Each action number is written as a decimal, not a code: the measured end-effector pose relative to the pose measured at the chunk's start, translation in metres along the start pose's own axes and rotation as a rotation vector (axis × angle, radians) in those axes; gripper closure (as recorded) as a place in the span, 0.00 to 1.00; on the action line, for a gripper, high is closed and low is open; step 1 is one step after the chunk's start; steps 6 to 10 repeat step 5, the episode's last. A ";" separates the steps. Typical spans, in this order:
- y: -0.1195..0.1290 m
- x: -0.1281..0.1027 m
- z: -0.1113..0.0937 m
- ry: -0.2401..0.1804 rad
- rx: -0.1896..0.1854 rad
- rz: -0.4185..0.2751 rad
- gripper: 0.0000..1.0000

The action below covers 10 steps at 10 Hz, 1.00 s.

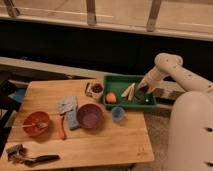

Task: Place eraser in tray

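The green tray (122, 83) sits at the table's far right edge. My gripper (141, 93) reaches down from the right, its tip low over the tray's right part. A dark blocky shape (139, 95) sits right at the tip inside the tray. It may be the black eraser, but I cannot separate it from the gripper. I see no black eraser anywhere else on the table.
In the tray lie an orange ball (111, 97) and pale sticks (128, 91). On the wooden table (110, 145) are a purple bowl (90, 116), a blue cup (118, 114), a blue-grey sponge (66, 105), an orange bowl (36, 123) and a black-handled tool (37, 159).
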 end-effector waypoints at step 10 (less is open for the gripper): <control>0.003 0.013 0.020 0.049 -0.008 -0.002 0.20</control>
